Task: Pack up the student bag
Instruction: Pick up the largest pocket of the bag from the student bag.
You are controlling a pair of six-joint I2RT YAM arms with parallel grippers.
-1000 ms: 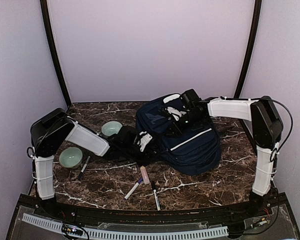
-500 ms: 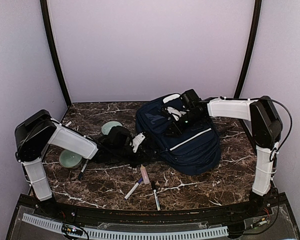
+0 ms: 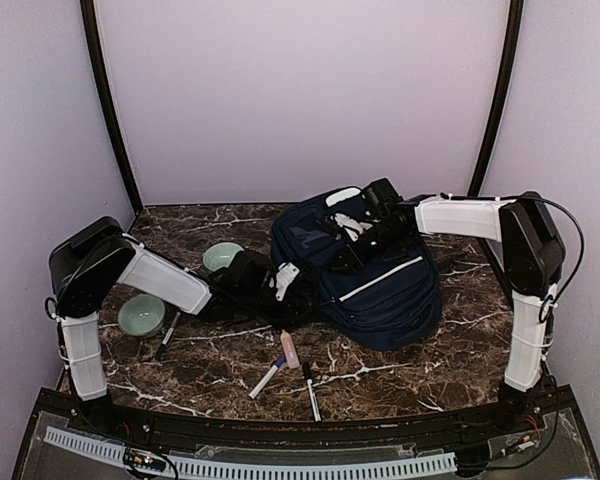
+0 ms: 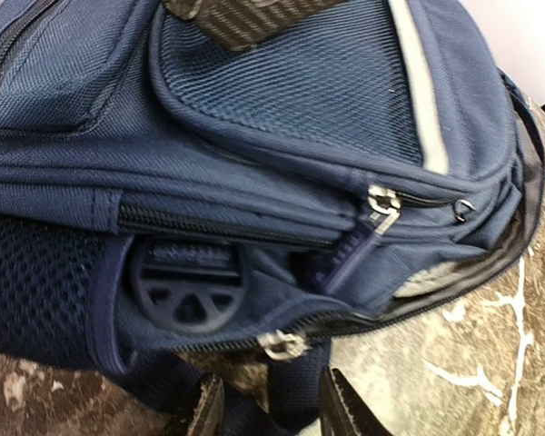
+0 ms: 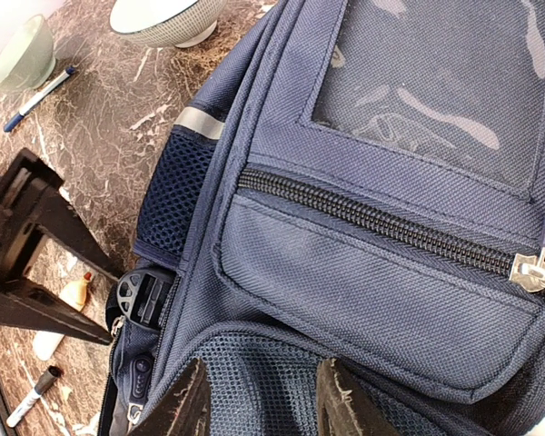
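The navy-blue student bag (image 3: 375, 280) lies on the marble table, right of centre. My left gripper (image 3: 290, 284) is at its left side. In the left wrist view the bag (image 4: 282, 118) fills the frame, and my left gripper (image 4: 271, 413) is open with a navy strap (image 4: 295, 400) between its fingers, just below a silver zip pull (image 4: 282, 345). My right gripper (image 3: 352, 248) rests over the top of the bag. In the right wrist view it (image 5: 262, 404) is open over the bag's mesh panel (image 5: 263, 381), below a closed front zip (image 5: 381, 222).
Two pale green bowls (image 3: 223, 257) (image 3: 141, 314) stand left of the bag. A dark pen (image 3: 167, 335) lies by the nearer bowl. Two markers (image 3: 266, 378) (image 3: 311, 390) and a small pinkish tube (image 3: 288, 347) lie in front of the bag.
My left arm dipped and drew back to the left, then came back toward the bag's side. The right arm and the bag have not moved.
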